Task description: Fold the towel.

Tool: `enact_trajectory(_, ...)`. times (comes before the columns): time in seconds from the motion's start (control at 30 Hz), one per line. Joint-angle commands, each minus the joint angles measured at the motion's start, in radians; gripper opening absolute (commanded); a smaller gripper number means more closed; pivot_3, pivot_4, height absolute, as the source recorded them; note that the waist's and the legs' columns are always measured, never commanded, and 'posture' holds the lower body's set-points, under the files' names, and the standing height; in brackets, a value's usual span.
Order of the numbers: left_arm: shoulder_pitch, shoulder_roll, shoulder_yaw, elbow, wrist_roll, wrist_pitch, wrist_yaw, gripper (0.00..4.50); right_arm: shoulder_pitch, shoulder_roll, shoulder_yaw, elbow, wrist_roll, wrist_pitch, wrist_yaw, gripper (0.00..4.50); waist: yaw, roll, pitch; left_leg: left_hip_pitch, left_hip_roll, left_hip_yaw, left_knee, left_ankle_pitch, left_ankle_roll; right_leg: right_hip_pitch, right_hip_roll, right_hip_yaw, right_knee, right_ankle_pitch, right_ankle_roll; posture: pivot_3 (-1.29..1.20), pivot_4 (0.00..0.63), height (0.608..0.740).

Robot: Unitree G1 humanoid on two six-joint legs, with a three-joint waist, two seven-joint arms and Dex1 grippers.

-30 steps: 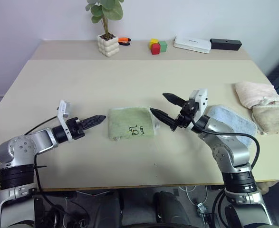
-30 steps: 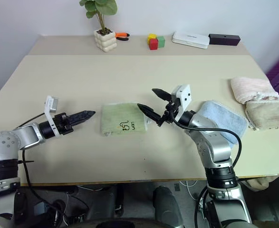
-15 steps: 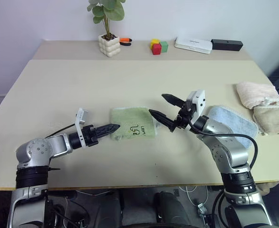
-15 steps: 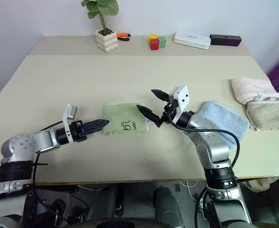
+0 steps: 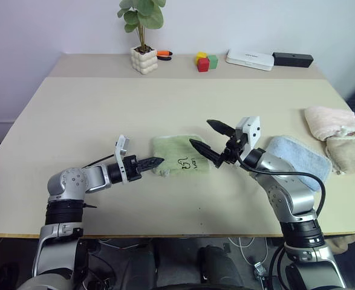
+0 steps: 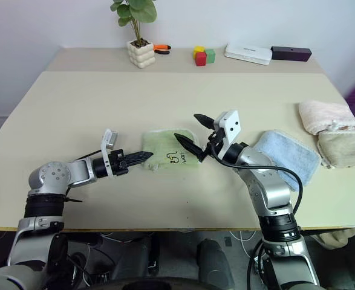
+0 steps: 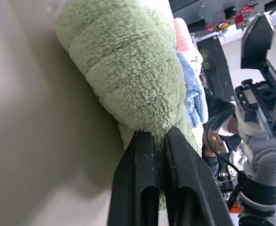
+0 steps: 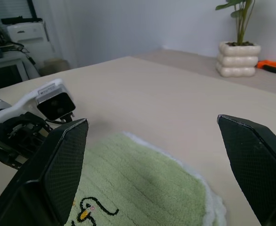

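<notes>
The light green towel (image 5: pixel 180 155) lies folded in a small rectangle at the table's middle, its dark embroidered mark facing up. My left gripper (image 5: pixel 156 161) reaches in low from the left and is shut on the towel's (image 7: pixel 128 70) left edge; in the left wrist view the fingers (image 7: pixel 138 160) are pressed together with terry cloth bunched at their tips. My right gripper (image 5: pixel 200 133) hovers open well above the towel's right edge, one finger over the cloth and the other higher. Between its spread fingertips (image 8: pixel 72 155), the right wrist view shows the towel (image 8: pixel 142 188).
A light blue towel (image 5: pixel 298 156) lies under my right forearm, with pink (image 5: pixel 325 121) and beige (image 5: pixel 349 151) folded towels at the table's right edge. At the back stand a potted plant (image 5: pixel 143 60), coloured blocks (image 5: pixel 204 61), a white box (image 5: pixel 250 59) and a black box (image 5: pixel 292 59).
My left gripper has moved right, up to the towel's left edge, and has shut there. The right gripper stays open in place. The camera view has shifted slightly.
</notes>
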Motion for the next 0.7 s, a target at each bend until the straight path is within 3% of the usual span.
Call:
enact_trajectory(0.03,0.014,-0.015,0.014,0.034,0.021,-0.043,0.001,0.07,-0.008,-0.007,-0.019,-0.035,0.000,-0.032,0.005,4.50,0.001,0.000,0.000,0.000,0.000,0.000,0.000,0.000,0.000,0.000,0.000,0.000,0.000,0.000,0.000,0.00,0.150,0.735)
enact_trajectory(0.13,0.011,-0.010,0.060,0.046,0.057,-0.157,0.033,0.07,-0.009,-0.025,-0.037,-0.024,0.010,-0.032,0.024,4.50,0.000,0.000,0.000,0.000,0.000,0.000,0.000,0.000,0.000,0.000,0.000,0.000,0.000,0.000,0.000,0.00,0.150,0.735)
enact_trajectory(0.37,-0.012,0.004,0.313,0.126,0.050,-0.479,0.182,0.07,0.027,-0.147,-0.087,-0.027,0.075,-0.010,0.174,4.50,-0.026,-0.001,0.001,-0.002,0.001,0.000,-0.002,0.000,0.000,-0.003,0.002,0.000,0.000,0.000,0.001,0.00,0.150,0.735)
enact_trajectory(0.7,0.101,-0.057,0.533,-0.026,0.042,-0.783,0.446,0.07,0.056,-0.227,-0.058,-0.020,0.078,-0.020,0.318,4.50,-0.020,-0.005,0.003,-0.004,0.002,0.001,-0.002,0.000,0.000,-0.005,0.001,0.000,-0.001,0.002,0.004,0.00,0.150,0.735)
